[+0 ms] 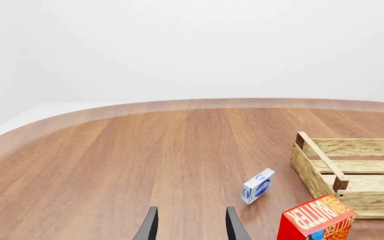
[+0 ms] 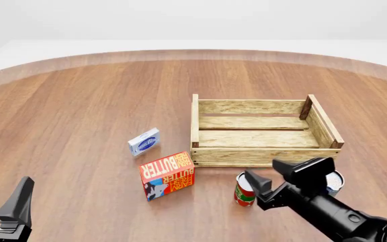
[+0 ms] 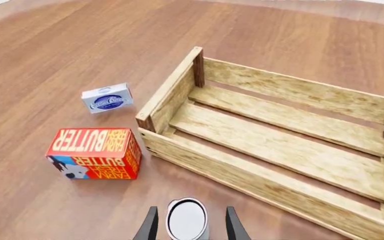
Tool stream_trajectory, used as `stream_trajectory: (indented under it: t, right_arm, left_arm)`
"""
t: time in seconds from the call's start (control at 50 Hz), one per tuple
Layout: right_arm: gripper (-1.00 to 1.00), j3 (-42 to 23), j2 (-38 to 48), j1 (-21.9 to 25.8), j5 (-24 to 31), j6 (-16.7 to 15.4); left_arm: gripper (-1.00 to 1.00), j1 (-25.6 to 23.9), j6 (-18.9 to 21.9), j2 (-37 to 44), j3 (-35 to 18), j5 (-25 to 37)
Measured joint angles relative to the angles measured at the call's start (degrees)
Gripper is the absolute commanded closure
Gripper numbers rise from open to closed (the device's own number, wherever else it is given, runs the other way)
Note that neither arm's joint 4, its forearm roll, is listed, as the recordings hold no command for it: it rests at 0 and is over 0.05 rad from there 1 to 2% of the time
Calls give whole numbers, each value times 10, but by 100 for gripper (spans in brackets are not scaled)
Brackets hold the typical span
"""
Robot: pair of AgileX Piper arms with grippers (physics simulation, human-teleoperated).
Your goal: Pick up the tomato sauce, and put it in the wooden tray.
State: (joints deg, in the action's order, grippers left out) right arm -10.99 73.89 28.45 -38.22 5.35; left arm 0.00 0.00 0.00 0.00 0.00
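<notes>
The table (image 2: 79,101) bears the tray (image 2: 261,157) at centre, empty. At its 7 o'clock stands the butter box (image 2: 169,175), with a small blue box (image 2: 143,141) at the tray's 9. The can (image 2: 244,191) stands upright at the tray's 6, just outside the front wall. The right gripper (image 3: 186,227) straddles it, jaws open, not yet closed: the grasp step. Next, close, lift, carry toward 12 over the wall. The left gripper (image 1: 188,225) hangs open, idle

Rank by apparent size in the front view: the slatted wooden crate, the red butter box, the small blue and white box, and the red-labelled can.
1. Slatted wooden crate, largest by far.
2. Red butter box.
3. Unsure: the red-labelled can, partly hidden by the right gripper, and the small blue and white box look alike.
</notes>
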Motion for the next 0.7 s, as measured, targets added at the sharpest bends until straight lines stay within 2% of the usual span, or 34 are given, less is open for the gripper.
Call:
stream_trajectory:
  t: [0.7]
  right_arm:
    - [-100,-10,72,6,-36,0]
  left_arm:
    - [-100,0,0,0,0,0]
